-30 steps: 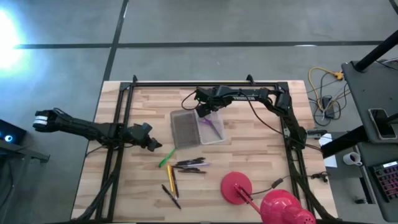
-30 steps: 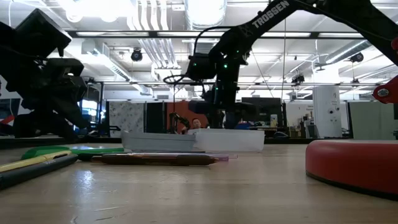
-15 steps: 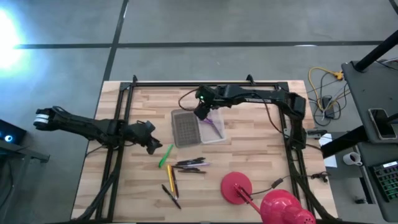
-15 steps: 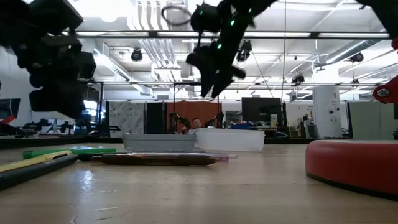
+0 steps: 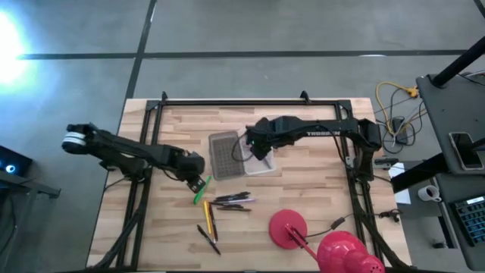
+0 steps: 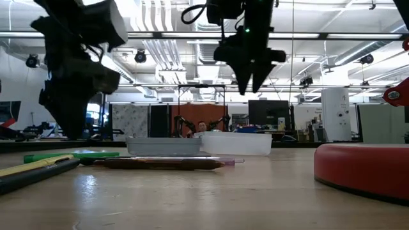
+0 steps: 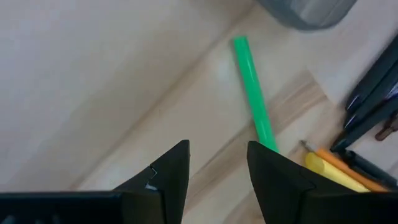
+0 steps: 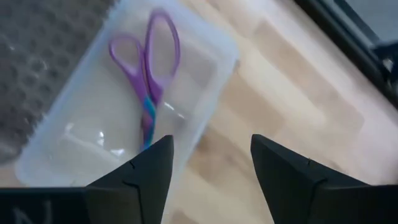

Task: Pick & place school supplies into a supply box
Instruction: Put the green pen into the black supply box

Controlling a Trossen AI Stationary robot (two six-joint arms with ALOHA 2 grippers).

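Note:
Purple-handled scissors [image 8: 149, 74] lie flat on the floor of the clear supply box [image 5: 259, 158], whose grey grid lid [image 5: 223, 155] lies open beside it. My right gripper [image 8: 211, 149] hangs open above the box's near part [image 6: 249, 86], holding nothing. A green marker [image 7: 252, 93] lies on the table near the lid's corner. My left gripper [image 7: 217, 155] is open just above the table beside the marker. Dark pens [image 5: 231, 201], a yellow pencil [image 5: 206, 216] and a black pen [image 5: 208, 239] lie toward the near edge.
A red lamp with a round base [image 5: 288, 227] and its shade [image 5: 345, 254] stands at the near right; the base [image 6: 364, 169] fills the low view's right side. A black frame [image 5: 250, 101] runs along the table's far edge and sides.
My right gripper has risen from inside the supply box and drifted a little toward the table's near edge; the scissors stay in the box. My left gripper has stayed close by the green marker, tipping more steeply downward.

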